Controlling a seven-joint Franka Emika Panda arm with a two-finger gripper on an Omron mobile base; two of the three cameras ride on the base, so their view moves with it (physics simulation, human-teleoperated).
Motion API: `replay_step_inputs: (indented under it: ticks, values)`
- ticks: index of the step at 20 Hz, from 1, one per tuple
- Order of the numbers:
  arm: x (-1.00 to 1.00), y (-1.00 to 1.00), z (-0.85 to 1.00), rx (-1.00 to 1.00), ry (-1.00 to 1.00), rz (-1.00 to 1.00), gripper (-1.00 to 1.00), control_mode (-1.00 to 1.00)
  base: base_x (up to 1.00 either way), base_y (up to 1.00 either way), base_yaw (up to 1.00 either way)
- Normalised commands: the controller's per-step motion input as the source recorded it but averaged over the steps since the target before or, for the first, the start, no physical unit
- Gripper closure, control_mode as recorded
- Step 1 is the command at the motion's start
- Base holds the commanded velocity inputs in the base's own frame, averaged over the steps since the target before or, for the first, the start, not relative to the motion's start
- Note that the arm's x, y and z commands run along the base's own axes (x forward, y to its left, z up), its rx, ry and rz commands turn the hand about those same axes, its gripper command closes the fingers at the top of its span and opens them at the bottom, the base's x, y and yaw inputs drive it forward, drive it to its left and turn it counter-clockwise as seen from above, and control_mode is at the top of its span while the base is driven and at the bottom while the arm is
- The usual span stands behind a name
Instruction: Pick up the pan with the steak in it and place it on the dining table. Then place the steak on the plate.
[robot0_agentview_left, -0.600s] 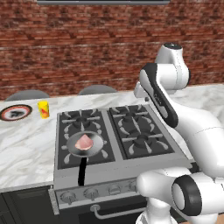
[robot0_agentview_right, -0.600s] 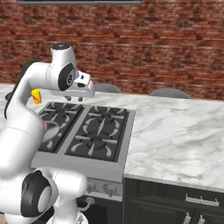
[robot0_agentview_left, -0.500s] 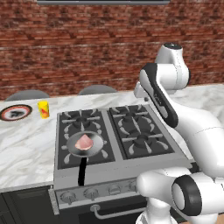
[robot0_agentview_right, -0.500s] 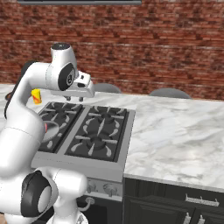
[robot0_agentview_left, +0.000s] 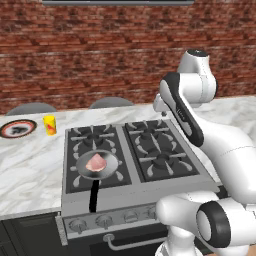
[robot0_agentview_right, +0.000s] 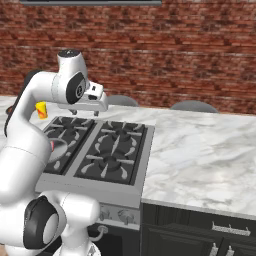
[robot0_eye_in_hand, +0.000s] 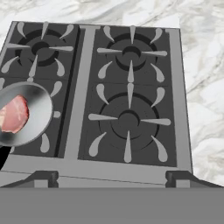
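The grey pan (robot0_agentview_left: 106, 170) sits on the stove's front left burner, its black handle (robot0_agentview_left: 93, 196) pointing toward the front edge. The pink steak (robot0_agentview_left: 96, 162) lies in it. In the hand view the pan (robot0_eye_in_hand: 36, 114) and steak (robot0_eye_in_hand: 14, 114) are at the left edge. My gripper (robot0_agentview_right: 86, 113) hangs open and empty high above the stove, to the right of the pan; its fingertips (robot0_eye_in_hand: 42, 177) stand wide apart. The red-rimmed plate (robot0_agentview_left: 17, 128) rests on the marble dining table (robot0_agentview_left: 30, 165) at far left.
A yellow cup (robot0_agentview_left: 49, 125) stands between the plate and the stove (robot0_agentview_left: 150, 150). A wide stretch of marble top (robot0_agentview_right: 200, 150) lies right of the stove. Two grey chair backs (robot0_agentview_left: 111, 102) rise behind the counter, before a brick wall.
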Motion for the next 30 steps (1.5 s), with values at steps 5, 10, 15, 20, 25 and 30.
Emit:
replay_step_inputs:
  ticks: [5, 10, 15, 20, 25, 30]
  values:
    - [0.0, 0.0, 0.0, 0.0, 0.0, 0.0, -1.0, -1.0, 0.0, 0.0, 0.0]
    - [0.0, -0.01, 0.0, 0.0, 0.01, 0.0, -1.0, -1.0, 0.0, 0.0, 0.0]
    - [-0.03, 0.02, -0.01, 0.0, 0.0, 0.0, -1.0, -1.0, 0.0, 0.0, 0.0]
    - [-0.19, 0.22, -0.04, 0.0, 0.0, 0.0, -1.0, -1.0, 0.0, 0.0, 0.0]
    - [-0.23, 0.32, -0.1, 0.0, 0.0, 0.0, -1.0, -1.0, 0.0, 0.0, 0.0]
    - [-0.32, 0.33, -0.15, 0.0, 0.0, 0.0, -1.0, -1.0, 0.0, 0.0, 0.0]
